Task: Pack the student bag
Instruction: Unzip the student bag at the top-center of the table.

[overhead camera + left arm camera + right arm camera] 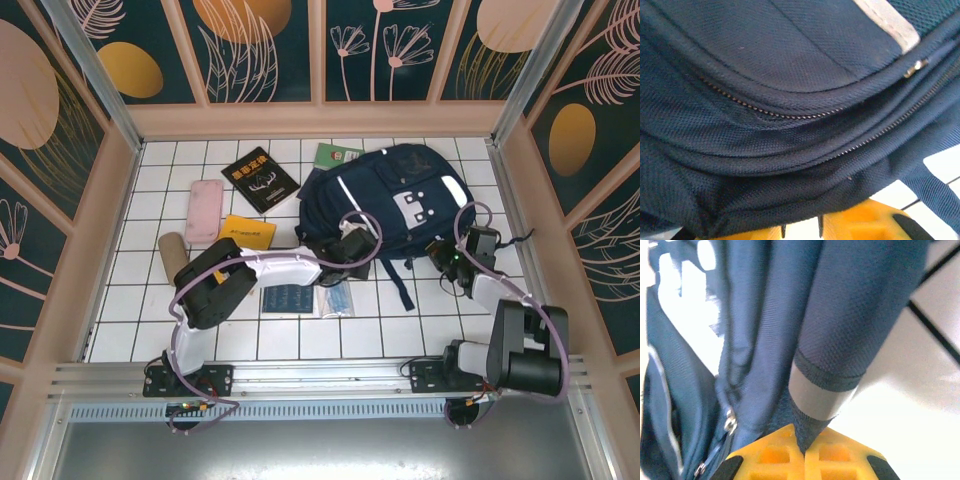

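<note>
The bag [400, 185] lies flat at the far right of the white tiled table [150, 300], its front up, with two white patches [412, 205] and thin white stripes; any print on the patches is too small to tell. The left gripper [355, 248] is at the bag's near left edge. In the left wrist view the navy fabric drapes over its yellow fingers [860, 220], so I cannot tell how far apart they stand. That view also shows two zip lines, a metal pull [915, 67] and a white stripe [890, 20]. The right gripper [804, 447] is at the bag's near right corner, its yellow fingers pressed together and clamped on a fold of bag fabric that carries a grey band [817, 397]; two metal zip pulls [730, 422] hang just to its left. To the left of the bag lie a black book [260, 178] with yellow Chinese characters on the cover, too small to read, and a green booklet [338, 155] partly tucked under the bag's far edge. Further left are a pink case [204, 210], a yellow pad [248, 232] with a dark line of print too small to read, and a tan tube [172, 255]. Near the left arm lie a dark blue patterned card [288, 298] and a clear packet [336, 302].
</note>
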